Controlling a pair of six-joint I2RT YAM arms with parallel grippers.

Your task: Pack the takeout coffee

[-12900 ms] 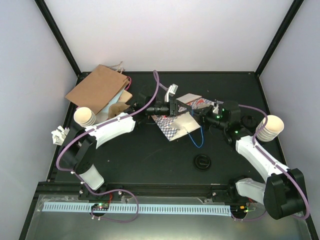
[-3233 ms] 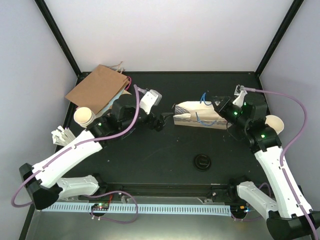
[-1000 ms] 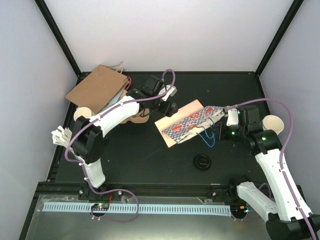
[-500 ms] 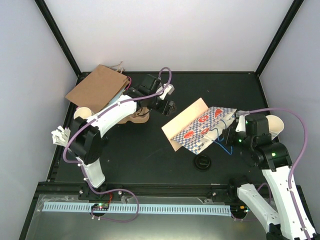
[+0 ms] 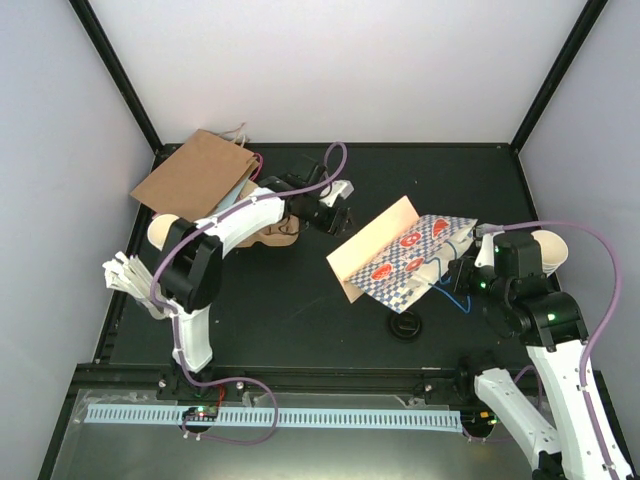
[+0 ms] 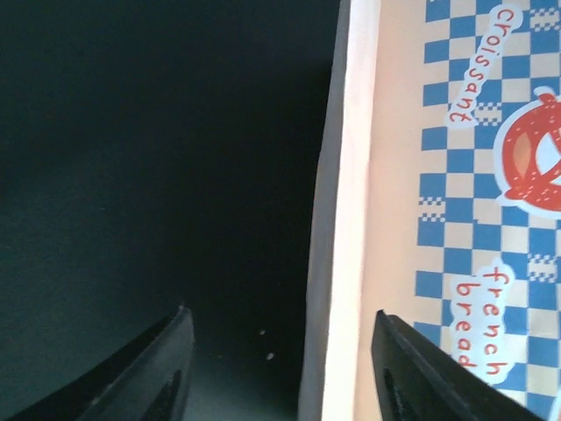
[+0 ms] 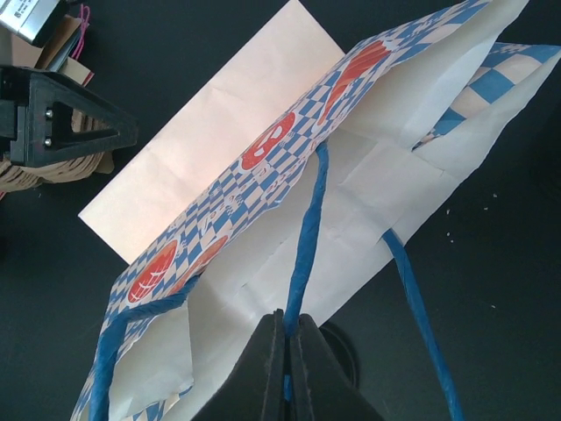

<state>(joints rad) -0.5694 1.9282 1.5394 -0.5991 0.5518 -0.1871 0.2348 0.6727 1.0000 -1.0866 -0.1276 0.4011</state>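
The blue-and-white checked paper bag (image 5: 400,258) hangs tilted above the mat. My right gripper (image 5: 462,262) is shut on one of its blue cord handles (image 7: 307,228), and the bag's mouth faces the right wrist view (image 7: 263,167). One takeout coffee shows as a black round lid (image 5: 405,325) on the mat just below the bag; the bag partly hides it (image 7: 346,355). My left gripper (image 5: 335,215) is open at the bag's bottom end. In the left wrist view the bag's cream bottom edge (image 6: 337,219) stands between the fingers of the left gripper (image 6: 280,316) without being pinched.
A brown paper bag (image 5: 195,178) lies at the back left, with a cardboard cup carrier (image 5: 270,232) beside it. Stacked paper cups (image 5: 165,232) stand at the left edge, and another cup stack (image 5: 550,250) at the right. White items (image 5: 122,272) lie at the left rim.
My right gripper has pulled the bag rightward and toward the near edge, lifting its mouth end. The left gripper's jaws have widened and stayed near the bag's bottom.
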